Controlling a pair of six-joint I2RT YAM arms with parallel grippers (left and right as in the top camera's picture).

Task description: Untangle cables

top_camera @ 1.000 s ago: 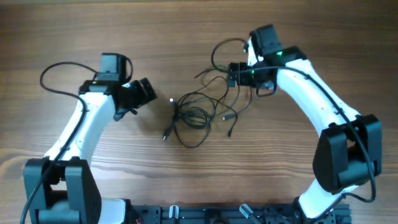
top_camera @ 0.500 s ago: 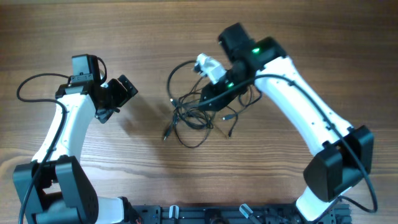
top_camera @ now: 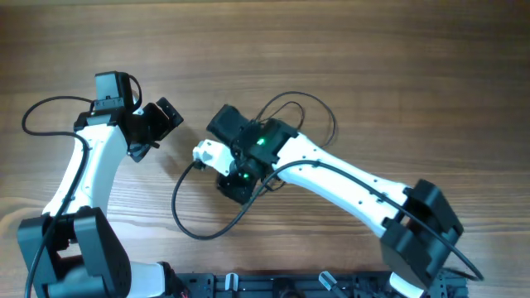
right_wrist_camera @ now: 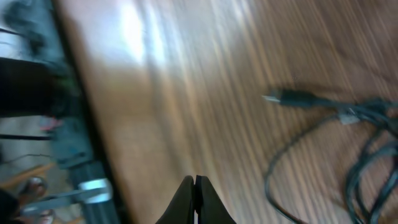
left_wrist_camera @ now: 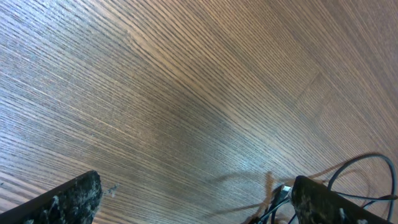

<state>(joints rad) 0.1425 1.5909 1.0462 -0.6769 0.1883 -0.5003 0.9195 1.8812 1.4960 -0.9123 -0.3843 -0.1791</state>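
Right wrist view, and the right gripper [right_wrist_camera: 194,184] has its two fingers pressed flat together at the bottom of the frame. Whether a cord is caught between them, I cannot tell. Up and to the right of those tips lie the cables [right_wrist_camera: 348,114], thin black cords bunched at the right edge of the view. One plug [right_wrist_camera: 291,98] sticks out of the bunch, pointing left, clear of the fingers. Everything here is smeared with blur, so any print on the plug cannot be read.

Over to the left wrist view: the left gripper [left_wrist_camera: 194,186] stands wide apart, one finger in each lower corner with mostly bare bench [left_wrist_camera: 186,81] between them. A few black cords and a small pale connector peek in beside the finger at the lower right of that view, partly showing in the gripper's open gap.

From overhead, the right arm [top_camera: 331,170] stretches across the middle of the bench with a green light [top_camera: 263,142] glowing near its wrist, and its gripper end covers most of the tangle. Thin black loops curl out around it, and I cannot tell which are the loose cords and which are the arm's own lead. The left arm [top_camera: 87,170] sits well off to its own side.
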